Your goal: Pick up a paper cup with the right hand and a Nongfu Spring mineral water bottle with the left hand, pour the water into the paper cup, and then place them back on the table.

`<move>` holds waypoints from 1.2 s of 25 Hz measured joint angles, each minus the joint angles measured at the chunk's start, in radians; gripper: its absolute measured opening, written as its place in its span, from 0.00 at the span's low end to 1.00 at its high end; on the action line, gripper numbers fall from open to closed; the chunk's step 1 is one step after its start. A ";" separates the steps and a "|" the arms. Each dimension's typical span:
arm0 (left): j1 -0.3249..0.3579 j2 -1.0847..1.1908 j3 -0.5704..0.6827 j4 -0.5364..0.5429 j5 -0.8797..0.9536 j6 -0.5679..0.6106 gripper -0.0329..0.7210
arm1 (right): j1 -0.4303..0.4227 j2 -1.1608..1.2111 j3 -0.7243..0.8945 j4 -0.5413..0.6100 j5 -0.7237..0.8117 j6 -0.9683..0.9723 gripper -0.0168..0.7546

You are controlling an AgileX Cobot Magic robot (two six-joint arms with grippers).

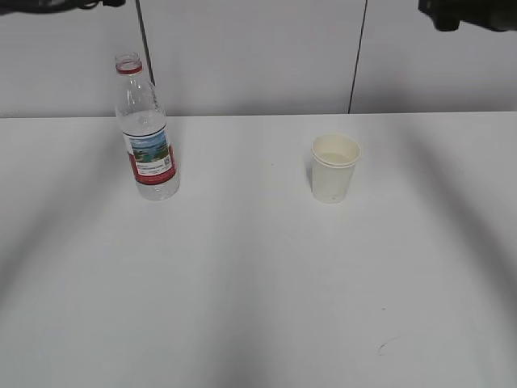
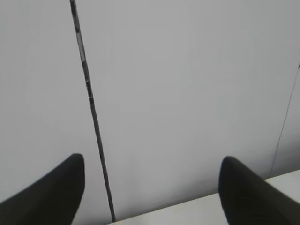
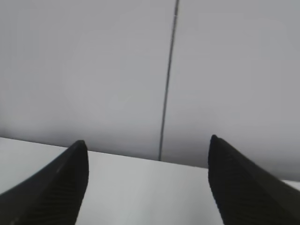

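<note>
Tall clear plastic bottle (image 1: 146, 129), uncapped, stands upper left on white table (image 1: 258, 307); small cream paper cup (image 1: 334, 168) right of centre. Both grippers, left (image 2: 151, 187) and right (image 3: 147, 176), jaws spread, empty, high. I'd descend straight, grasp mid-body, keep bottle upright.

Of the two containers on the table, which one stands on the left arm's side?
The water bottle: tall, clear, red-and-white label, no cap, standing upright at left. The paper cup is short, cream-white and stands to the right.
</note>
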 joint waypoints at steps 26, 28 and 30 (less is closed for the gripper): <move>0.085 -0.003 -0.467 0.187 1.413 -0.219 0.72 | 0.000 0.000 -0.548 0.486 1.381 -0.361 0.78; 0.085 -0.003 -0.467 0.205 1.446 -0.229 0.72 | 0.000 0.000 -0.548 0.488 1.385 -0.367 0.78; 0.085 -0.003 -0.467 0.210 1.463 -0.240 0.72 | 0.000 0.000 -0.548 0.489 1.386 -0.369 0.78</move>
